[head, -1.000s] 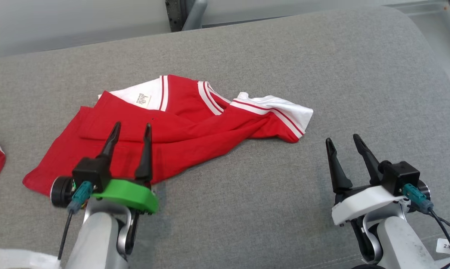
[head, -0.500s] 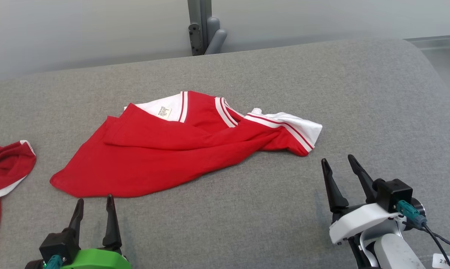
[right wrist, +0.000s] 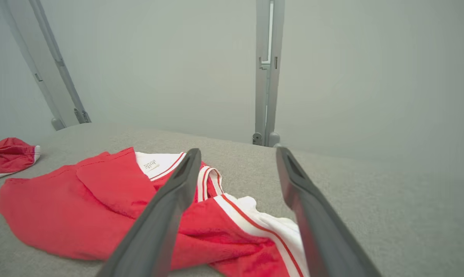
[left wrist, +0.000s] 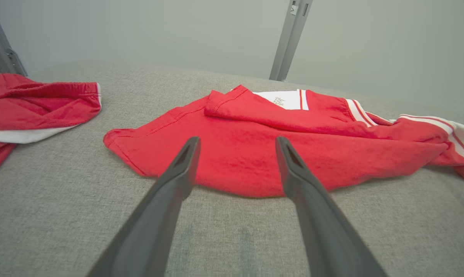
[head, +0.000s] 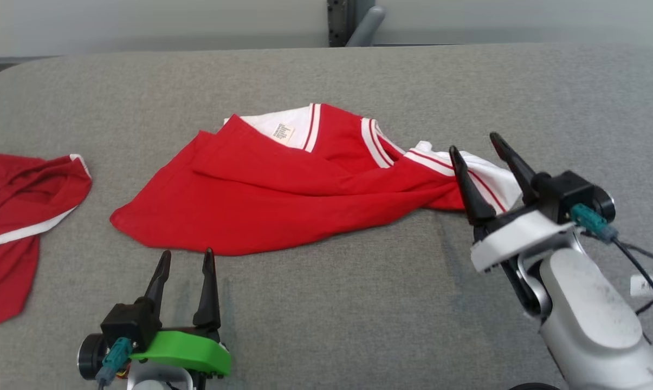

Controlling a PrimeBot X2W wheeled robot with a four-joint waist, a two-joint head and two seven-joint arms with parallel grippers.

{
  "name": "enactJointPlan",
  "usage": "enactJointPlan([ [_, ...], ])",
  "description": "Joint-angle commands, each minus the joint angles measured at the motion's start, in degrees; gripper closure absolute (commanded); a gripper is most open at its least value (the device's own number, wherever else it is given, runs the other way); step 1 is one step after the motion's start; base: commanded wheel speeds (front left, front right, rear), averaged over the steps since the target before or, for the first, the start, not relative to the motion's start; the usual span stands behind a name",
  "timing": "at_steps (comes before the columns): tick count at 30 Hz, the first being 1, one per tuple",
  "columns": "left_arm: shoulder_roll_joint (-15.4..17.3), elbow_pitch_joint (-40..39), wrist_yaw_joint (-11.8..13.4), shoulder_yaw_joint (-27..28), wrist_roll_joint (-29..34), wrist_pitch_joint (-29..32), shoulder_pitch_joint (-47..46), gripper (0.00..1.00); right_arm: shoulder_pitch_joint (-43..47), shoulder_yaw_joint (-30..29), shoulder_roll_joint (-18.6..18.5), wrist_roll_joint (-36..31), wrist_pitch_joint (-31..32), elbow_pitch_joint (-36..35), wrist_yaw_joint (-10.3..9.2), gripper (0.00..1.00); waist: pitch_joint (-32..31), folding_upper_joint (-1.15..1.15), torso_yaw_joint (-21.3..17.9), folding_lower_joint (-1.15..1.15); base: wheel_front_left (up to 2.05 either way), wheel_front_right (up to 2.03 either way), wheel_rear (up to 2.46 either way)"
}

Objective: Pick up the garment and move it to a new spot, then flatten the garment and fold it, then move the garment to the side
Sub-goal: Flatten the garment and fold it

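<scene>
The garment (head: 283, 200), red with white striped trim, was seen crumpled on the grey cushion (head: 331, 314), about midway across it and toward the far half. Its hem was laid to the near left. The collar and a white label (head: 283, 132) were turned up at the far side, and a white-edged sleeve (head: 497, 181) was trailed off to the right.

The left gripper (head: 187, 252) was held low over the cushion just near of the hem, its fingers spread with nothing pinched between them. No strip of bare cushion was seen between the tips and the cloth.

The right gripper (head: 472, 142) was raised over the sleeve at the garment's right end, its fingers likewise spread wide and empty. Part of the sleeve was hidden behind them in the head view, and the tips were held clear of the cloth.

A second red piece (head: 23, 189), also white-trimmed, was heaped at the cushion's left edge, well apart from the garment. A grey post (head: 353, 21) was stood against the pale wall (head: 142, 21) beyond the far edge. A white tag (head: 641, 285) was hung by the right wrist.
</scene>
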Motion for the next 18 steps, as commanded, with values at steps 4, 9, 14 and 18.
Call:
enactJointPlan([
  [4, 0.1, -0.1, 0.6, -2.8, -1.8, 0.0, -2.0, 0.00, -8.9, 5.7, -4.1, 1.7, -0.1, 5.3, -0.08, 0.00, 6.4, -0.01, 9.7, 0.00, 0.00, 0.00, 0.00],
  [9, 0.1, -0.3, 1.3, -6.5, -2.9, 0.0, -3.3, 0.00, -21.3, 14.1, -8.8, 7.0, 2.7, 14.9, -0.09, 0.00, 9.9, -0.01, 16.4, 0.00, 0.00, 0.00, 0.00],
  [14, 0.1, -1.0, 2.6, -9.7, -4.8, 0.0, -4.1, 0.00, -30.6, 23.9, -14.4, 12.5, 7.6, 21.5, -0.08, 0.00, 12.8, -0.01, 22.5, 0.00, 0.00, 0.00, 0.00],
  [18, 0.1, -1.6, 3.4, -11.4, -5.6, -0.1, -4.3, 0.00, -35.4, 32.5, -18.0, 20.1, 13.8, 23.2, -0.10, 0.00, 14.2, -0.01, 26.0, 0.00, 0.00, 0.00, 0.00],
])
